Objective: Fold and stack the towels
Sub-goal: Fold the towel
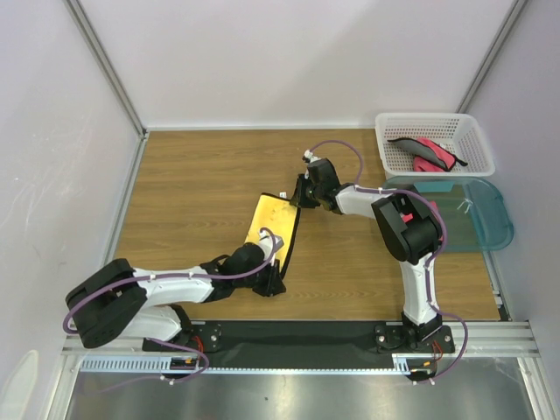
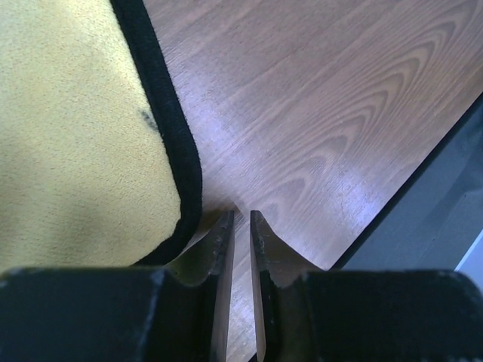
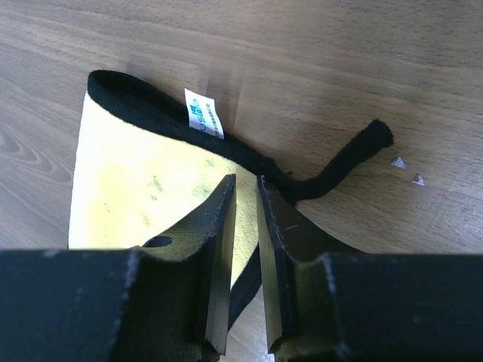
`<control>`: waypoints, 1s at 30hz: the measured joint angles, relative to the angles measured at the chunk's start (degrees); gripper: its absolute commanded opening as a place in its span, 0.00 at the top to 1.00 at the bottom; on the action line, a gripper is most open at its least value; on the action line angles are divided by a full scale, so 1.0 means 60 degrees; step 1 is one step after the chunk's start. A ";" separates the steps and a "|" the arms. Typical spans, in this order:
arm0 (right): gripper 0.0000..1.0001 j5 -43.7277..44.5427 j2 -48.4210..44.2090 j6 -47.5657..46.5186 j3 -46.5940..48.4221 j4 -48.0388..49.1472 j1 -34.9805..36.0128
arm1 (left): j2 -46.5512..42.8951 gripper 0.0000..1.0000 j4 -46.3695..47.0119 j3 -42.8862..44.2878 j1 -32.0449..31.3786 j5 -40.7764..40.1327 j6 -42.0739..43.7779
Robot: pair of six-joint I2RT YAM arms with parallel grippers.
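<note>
The left gripper (image 2: 241, 217) is low over the table (image 1: 192, 201), a little in from the near edge and about midway along it. Its jaws are almost together, leaving a thin slit through which bare wood shows. The near corner of the yellow towel (image 1: 269, 223) lies just beside one finger (image 2: 220, 253), its black edging running up against it. I cannot tell whether the cloth is caught.

The yellow towel sits near the middle of the table, yellow side up. It stretches from the left gripper toward the far side, with a black band along its right edge.

At its far right corner the right gripper (image 3: 245, 181) is down on the edging. The jaws are drawn close, and yellow cloth and black trim fill the narrow gap, so it is clamped on the towel there. A white label (image 3: 204, 113) sticks out of the edging just beyond the tips, and a black loop (image 3: 347, 162) trails off onto the wood to one side.

Farther right, by the right edge, stands the teal tub (image 1: 490, 223). Behind it, in the far right corner, is the white basket (image 1: 472, 144) with a pink-red towel (image 1: 427, 150) lying inside.
</note>
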 measured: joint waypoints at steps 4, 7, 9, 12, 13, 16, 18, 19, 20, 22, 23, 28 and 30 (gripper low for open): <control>0.77 -0.0073 -0.0007 -0.0055 0.0058 -0.0095 -0.0007 | -0.0259 0.80 -0.0539 0.0222 -0.0004 -0.0036 0.0204; 0.76 -0.0164 -0.0073 -0.0153 0.0069 -0.0211 -0.0018 | -0.1016 0.79 -0.1056 0.0506 -0.0011 -0.0291 0.0372; 0.76 -0.0229 -0.0186 -0.0226 0.0069 -0.0346 -0.0025 | -0.1672 0.78 -0.1315 0.0725 -0.0011 -0.0623 0.0477; 0.77 -0.0299 -0.0437 -0.0284 0.0069 -0.0503 -0.0025 | -0.2430 0.78 -0.1526 0.0947 -0.0007 -0.1326 0.0572; 0.77 -0.0302 -0.0532 -0.0295 0.0069 -0.0517 -0.0025 | -0.2601 0.79 -0.1552 0.0965 0.0000 -0.1574 0.0586; 0.77 -0.0310 -0.0732 -0.0328 0.0069 -0.0495 -0.0025 | -0.2641 0.80 -0.1708 0.0958 0.0029 -0.2062 0.0583; 0.77 -0.0317 -0.0743 -0.0328 0.0069 -0.0499 -0.0025 | -0.2401 0.80 -0.1759 0.0936 0.0044 -0.2153 0.0579; 0.77 -0.0328 -0.0739 -0.0328 0.0069 -0.0543 -0.0025 | -0.2218 0.81 -0.1752 0.0907 0.0044 -0.2164 0.0572; 0.77 -0.0339 -0.0739 -0.0324 0.0069 -0.0568 -0.0025 | -0.2044 0.81 -0.1759 0.0863 0.0044 -0.2160 0.0568; 0.77 -0.0353 -0.0736 -0.0328 0.0069 -0.0565 -0.0025 | -0.1643 0.81 -0.1767 0.0787 0.0044 -0.2098 0.0561; 0.77 -0.0357 -0.0736 -0.0324 0.0069 -0.0576 -0.0025 | -0.1450 0.81 -0.1763 0.0783 0.0044 -0.2058 0.0561; 0.77 -0.0353 -0.0488 -0.0328 0.0193 -0.0576 -0.0025 | -0.0758 0.82 -0.1614 0.0772 0.0044 -0.1763 0.0565; 0.77 -0.0350 -0.0335 -0.0328 0.0262 -0.0586 -0.0036 | -0.0535 0.82 -0.1534 0.0769 0.0044 -0.1563 0.0568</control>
